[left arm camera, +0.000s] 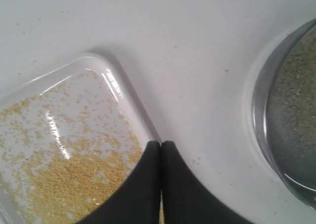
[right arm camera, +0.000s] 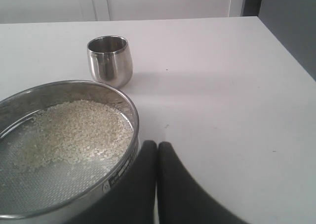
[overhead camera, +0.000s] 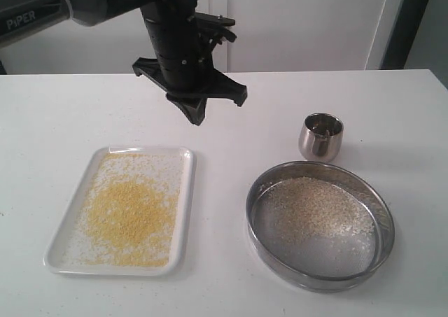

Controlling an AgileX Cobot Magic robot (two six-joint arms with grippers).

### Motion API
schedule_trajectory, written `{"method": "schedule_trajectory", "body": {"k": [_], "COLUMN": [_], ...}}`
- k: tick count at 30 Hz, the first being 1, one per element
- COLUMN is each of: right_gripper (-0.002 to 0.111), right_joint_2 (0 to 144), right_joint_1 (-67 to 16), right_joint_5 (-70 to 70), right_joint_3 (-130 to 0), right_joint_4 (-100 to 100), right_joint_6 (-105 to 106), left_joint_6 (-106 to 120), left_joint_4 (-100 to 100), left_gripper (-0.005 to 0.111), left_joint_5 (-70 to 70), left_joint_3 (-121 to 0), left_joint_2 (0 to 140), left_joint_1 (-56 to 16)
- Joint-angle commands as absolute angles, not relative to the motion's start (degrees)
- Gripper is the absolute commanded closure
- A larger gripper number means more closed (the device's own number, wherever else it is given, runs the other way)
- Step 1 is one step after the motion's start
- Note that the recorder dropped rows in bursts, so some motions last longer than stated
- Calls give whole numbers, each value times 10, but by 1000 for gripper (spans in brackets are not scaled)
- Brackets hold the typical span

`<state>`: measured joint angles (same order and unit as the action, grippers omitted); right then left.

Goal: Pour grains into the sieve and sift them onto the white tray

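Observation:
The white tray [overhead camera: 190, 191] lies at the front left, with fine golden-yellow grains [overhead camera: 129, 215] spread over it. At the front right stands the sieve [overhead camera: 315, 278], and coarser pale beige grains [overhead camera: 311, 205] lie on its mesh. My left gripper [overhead camera: 196, 117] hangs shut and empty above the table behind the tray. In the left wrist view its tips [left arm camera: 161, 144] are over the tray's corner rim [left arm camera: 128, 93], and the sieve [left arm camera: 261, 115] is off to one side. My right gripper [right arm camera: 157, 144] is shut on nothing, held well above the table. It does not show in the exterior view.
A small rounded steel cup [overhead camera: 320, 136] stands upright behind the sieve and also shows in the right wrist view [right arm camera: 110, 61]. The white table runs to an edge at the far right, and a white wall stands behind it.

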<state>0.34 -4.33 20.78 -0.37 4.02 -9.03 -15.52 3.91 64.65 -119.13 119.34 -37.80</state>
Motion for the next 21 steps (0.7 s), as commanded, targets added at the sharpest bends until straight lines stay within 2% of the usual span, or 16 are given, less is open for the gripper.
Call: {"method": "schedule_trajectory", "body": {"k": [1,8,21], "right_gripper": [108,108,108], "right_joint_2": [0,0,0], "right_joint_1": [-39,-39,-39], "right_joint_5": [200,200,200], "right_joint_3": [0,0,0], "right_joint_4": [43,43,43], "right_joint_6": [-92,-92,-92], "left_joint_6": [-147,-142,-139], "left_joint_4": [38,36,38], "left_gripper": [107,107,107], "left_joint_5": [700,700,700], "left_joint_3": [-1192,-1162,-1035], "left_joint_2": [1173,1140,1059], "left_joint_1": [-351,-301,-199]}}
